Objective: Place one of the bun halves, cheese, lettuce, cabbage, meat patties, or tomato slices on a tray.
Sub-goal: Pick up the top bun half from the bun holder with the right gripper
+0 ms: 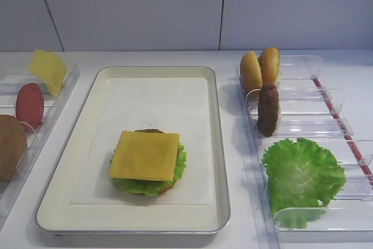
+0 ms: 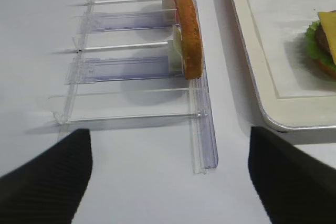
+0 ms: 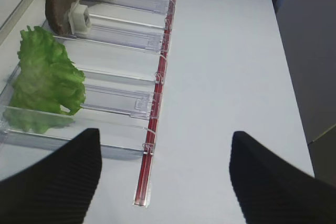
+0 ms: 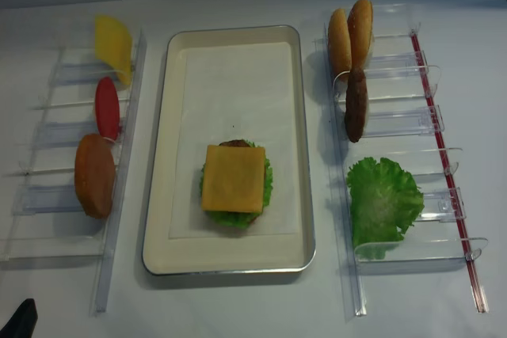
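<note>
The yellow square cheese slice (image 1: 144, 155) tops the stack near the silver metal tray's (image 1: 220, 144) front edge; the ruffled green lettuce leaf (image 1: 302, 178) waits spread out, leaning back across the clear rack; both claws, left (image 2: 168, 174) and right (image 3: 164, 174), spread, empty

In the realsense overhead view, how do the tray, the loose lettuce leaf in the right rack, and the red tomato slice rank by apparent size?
1. tray, by far the largest
2. lettuce leaf
3. tomato slice, which stands on edge, so looks narrow
</note>
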Controlling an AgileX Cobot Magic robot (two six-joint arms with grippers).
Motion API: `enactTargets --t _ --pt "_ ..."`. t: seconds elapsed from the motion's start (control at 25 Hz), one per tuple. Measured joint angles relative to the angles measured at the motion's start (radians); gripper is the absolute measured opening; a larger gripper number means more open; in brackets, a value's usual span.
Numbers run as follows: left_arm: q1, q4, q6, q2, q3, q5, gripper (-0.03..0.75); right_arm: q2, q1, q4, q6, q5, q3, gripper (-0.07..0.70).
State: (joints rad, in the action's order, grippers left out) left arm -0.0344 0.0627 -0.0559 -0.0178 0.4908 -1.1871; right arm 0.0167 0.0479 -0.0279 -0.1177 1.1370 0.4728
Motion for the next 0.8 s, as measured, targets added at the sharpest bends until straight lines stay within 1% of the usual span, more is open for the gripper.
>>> enactTargets --t 0.72,0.8 --pt "0.0 0.0 0.0 0.0 0.0 0.0 0.582 0.0 0.0 0.0 -0.015 0.0 0.0 0.522" --pt "0.0 0.0 0.0 0.0 0.0 0.0 0.582 0.0 0.0 -0.008 -0.019 -0.002 0.016 0.522"
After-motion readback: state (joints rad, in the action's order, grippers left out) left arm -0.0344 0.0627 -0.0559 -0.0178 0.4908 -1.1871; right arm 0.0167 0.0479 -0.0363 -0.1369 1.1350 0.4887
